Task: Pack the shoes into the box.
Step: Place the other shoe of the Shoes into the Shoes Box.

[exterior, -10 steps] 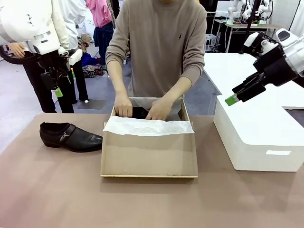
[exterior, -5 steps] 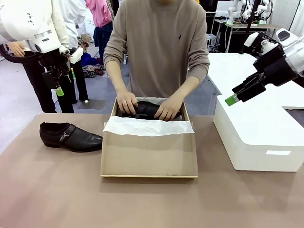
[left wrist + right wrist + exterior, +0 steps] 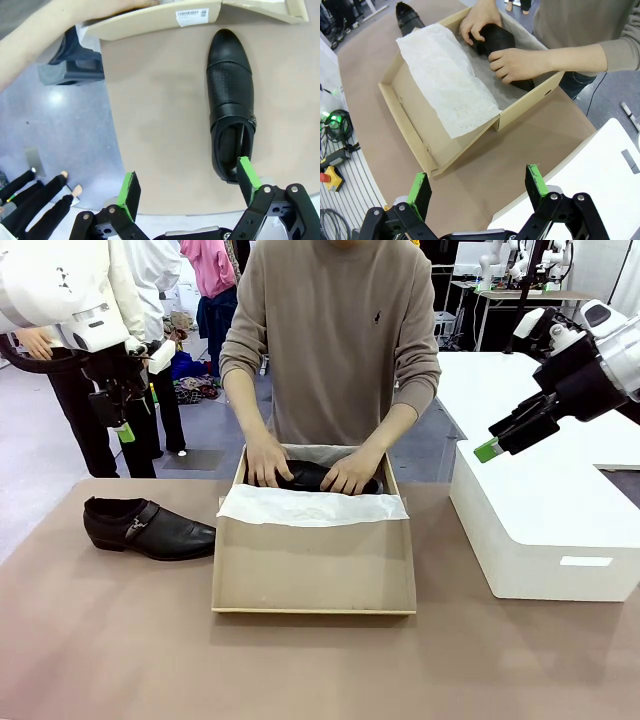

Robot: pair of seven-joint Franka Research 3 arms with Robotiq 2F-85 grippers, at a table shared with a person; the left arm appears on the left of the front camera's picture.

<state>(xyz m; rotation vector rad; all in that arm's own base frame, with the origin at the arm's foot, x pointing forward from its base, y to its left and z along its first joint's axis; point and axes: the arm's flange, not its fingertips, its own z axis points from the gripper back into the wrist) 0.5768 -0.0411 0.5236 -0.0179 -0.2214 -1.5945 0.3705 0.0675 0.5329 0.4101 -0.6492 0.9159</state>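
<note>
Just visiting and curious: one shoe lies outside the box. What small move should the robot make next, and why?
Probably lower the left gripper, open above the loose dress shoe, toward it. That shoe lies on the table beside the cardboard box, while the person's hands hold the other shoe inside.

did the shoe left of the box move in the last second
No. The shoe lies where it did, its toe right by the left wall of the box, same as in the earlier front views.
</note>
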